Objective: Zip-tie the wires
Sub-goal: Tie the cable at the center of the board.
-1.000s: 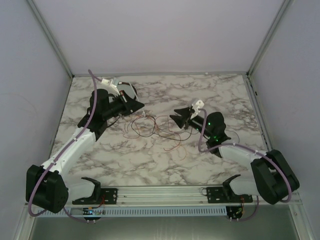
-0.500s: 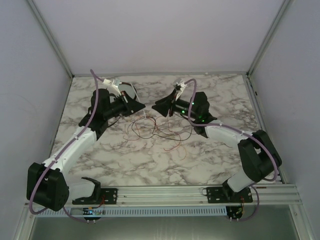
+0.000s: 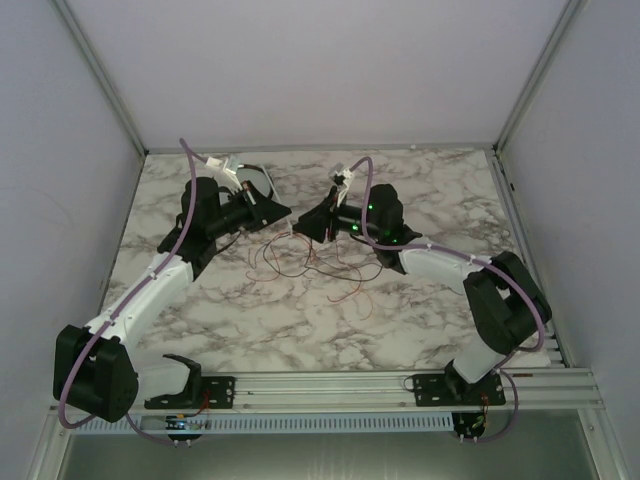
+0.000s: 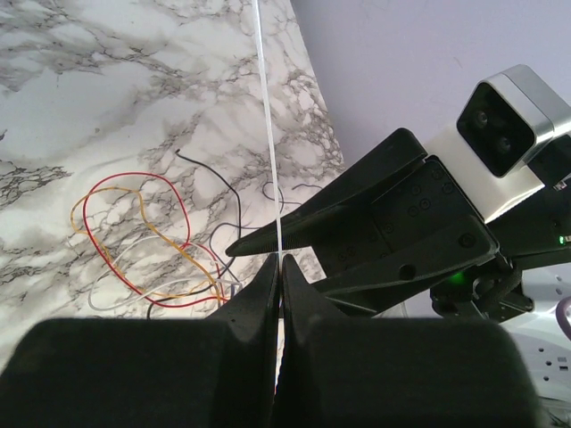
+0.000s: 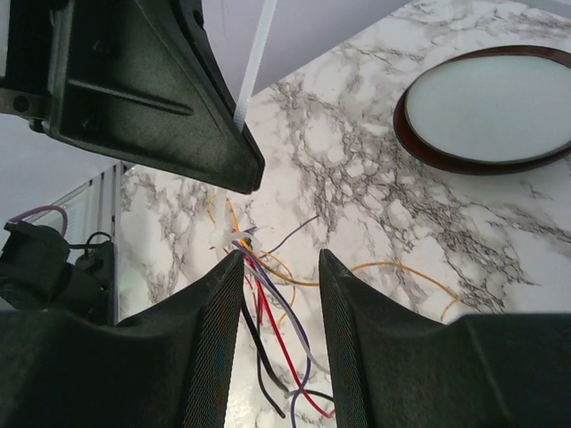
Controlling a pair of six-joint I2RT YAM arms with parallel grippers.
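Pinching a zip tie [image 4: 271,160], left hand [image 4: 279,264], its top cut off

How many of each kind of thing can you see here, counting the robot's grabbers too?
Grippers: 2, the left gripper and the right gripper
White zip tie: 1
Tangle of thin wires: 1
Round dish: 1
Total: 5

Cool, even light washes the marble tabletop [image 3: 300,310] — shadows faint and soft; both wrist views blur in the near foreground.
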